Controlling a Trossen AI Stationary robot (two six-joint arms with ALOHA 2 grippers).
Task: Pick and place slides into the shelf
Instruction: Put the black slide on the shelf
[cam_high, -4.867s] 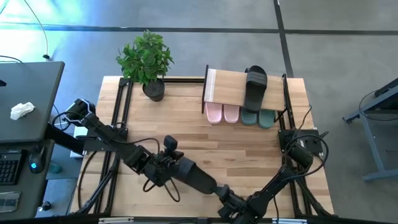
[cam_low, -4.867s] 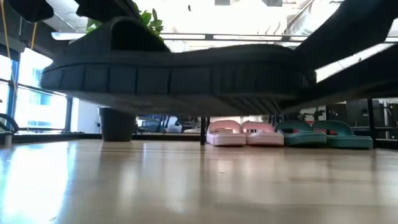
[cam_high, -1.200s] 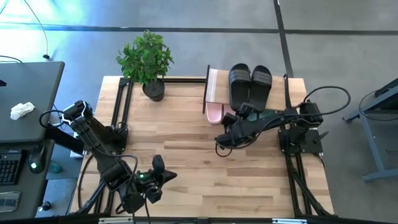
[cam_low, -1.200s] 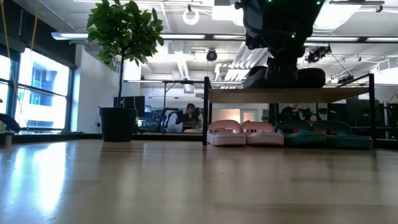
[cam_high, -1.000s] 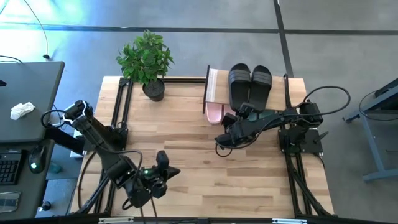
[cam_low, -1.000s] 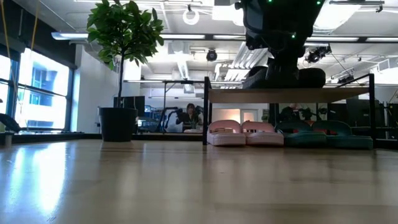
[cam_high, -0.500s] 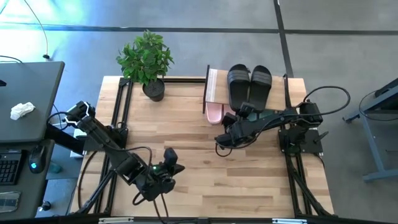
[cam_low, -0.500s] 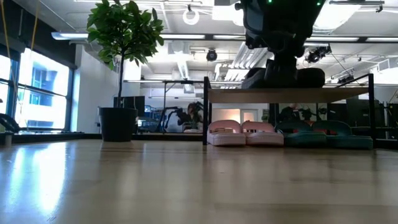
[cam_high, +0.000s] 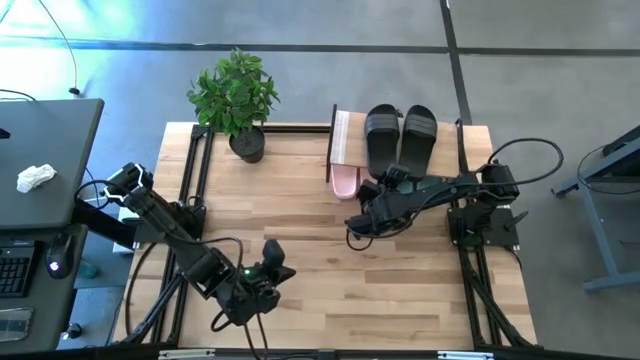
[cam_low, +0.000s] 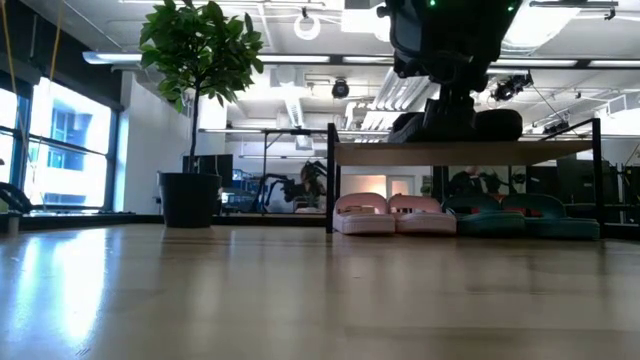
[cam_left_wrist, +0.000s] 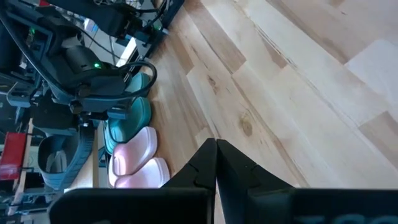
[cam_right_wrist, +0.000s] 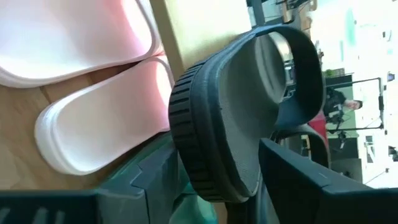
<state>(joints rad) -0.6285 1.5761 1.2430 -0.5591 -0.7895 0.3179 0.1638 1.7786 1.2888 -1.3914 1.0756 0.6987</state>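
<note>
Since a second ago the left gripper (cam_high: 270, 277) has slid a little toward the table's middle, while the right gripper (cam_high: 383, 188), then pinching the black slide's heel, has spread its fingers and let go.

Much of the lower tier is hidden from above: the shelf (cam_high: 347, 140) board and the right arm cover both teal slides (cam_low: 520, 215) and most of the pink slides (cam_high: 345, 181), of which only the heels peek out. Level with the table, the right wrist blocks most of the left black slide (cam_high: 382, 138). Whether the fingers touch its heel cannot be told.

That right arm reaches from the table's 3 o'clock edge toward 9, its gripper at the shelf's front edge, fingers either side of the black heel in the wrist view. The left arm stretches from 9 o'clock toward 6, its fingers pressed together and holding nothing, hovering over bare table (cam_high: 300, 200).

On the board both black slides lie side by side; the right black slide (cam_high: 418, 136) sits at its 3 o'clock end. Beneath, pink and teal pairs stand in a row. A potted plant (cam_high: 236, 98) stands at 11 o'clock.
</note>
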